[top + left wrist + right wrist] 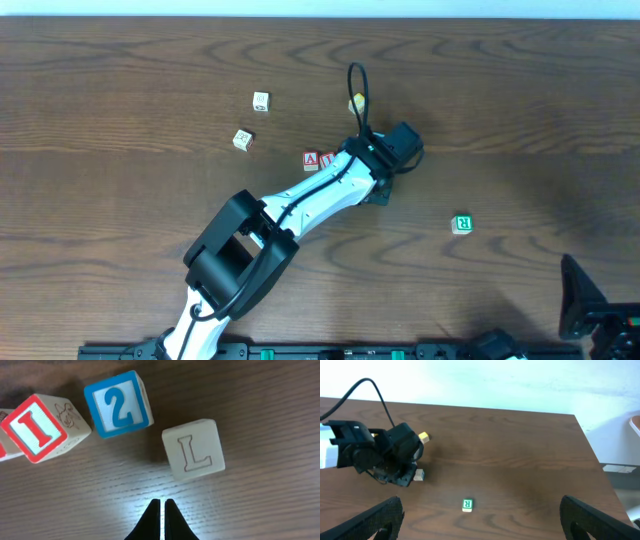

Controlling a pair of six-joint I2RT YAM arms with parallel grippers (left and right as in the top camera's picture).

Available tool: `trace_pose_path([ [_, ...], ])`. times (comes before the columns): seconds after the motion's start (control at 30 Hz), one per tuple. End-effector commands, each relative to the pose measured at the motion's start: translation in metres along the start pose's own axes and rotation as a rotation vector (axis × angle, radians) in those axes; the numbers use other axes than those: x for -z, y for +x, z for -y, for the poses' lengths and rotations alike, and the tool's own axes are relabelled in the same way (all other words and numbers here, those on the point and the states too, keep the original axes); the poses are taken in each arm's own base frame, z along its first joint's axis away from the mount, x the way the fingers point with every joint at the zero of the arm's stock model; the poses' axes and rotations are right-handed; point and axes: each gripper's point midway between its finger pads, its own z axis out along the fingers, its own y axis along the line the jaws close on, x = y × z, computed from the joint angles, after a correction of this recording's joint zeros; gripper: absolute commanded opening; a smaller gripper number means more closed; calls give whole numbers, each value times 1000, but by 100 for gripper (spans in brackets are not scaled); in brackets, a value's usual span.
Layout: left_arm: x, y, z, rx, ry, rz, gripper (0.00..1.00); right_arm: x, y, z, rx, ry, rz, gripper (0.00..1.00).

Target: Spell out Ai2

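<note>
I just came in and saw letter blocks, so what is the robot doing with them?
It is spelling with blocks. The left gripper, shut and empty, is right by the blue 2 cube, which sits a bit crooked beside the red I cube. The red A cube is on the I's other side. A plain L cube lies close by. The right gripper is open and far back, holding nothing.

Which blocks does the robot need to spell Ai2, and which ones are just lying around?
For the job: A cube, I cube, 2 cube.
Just lying about: L cube, green R cube, yellow cube, far whitish cube, near whitish cube.
</note>
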Motion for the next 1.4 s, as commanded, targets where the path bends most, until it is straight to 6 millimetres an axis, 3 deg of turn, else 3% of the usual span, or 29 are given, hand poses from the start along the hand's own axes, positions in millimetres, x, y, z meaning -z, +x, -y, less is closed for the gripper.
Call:
trace_pose_path([
  [0.0,0,-9,-9,14,-49,47,6,6,-8,2,-18,-4,30,99],
  [0.27,-5,-17,-20,31,-68,64,6,14,-11,4,-19,-11,52,99],
  [1.1,-26,-4,-11,26,-23,-1,6,14,-11,4,-15,-10,51,99],
  [1.37,-30,-10,-8,31,-13,24,6,14,-11,4,-15,-10,52,99],
])
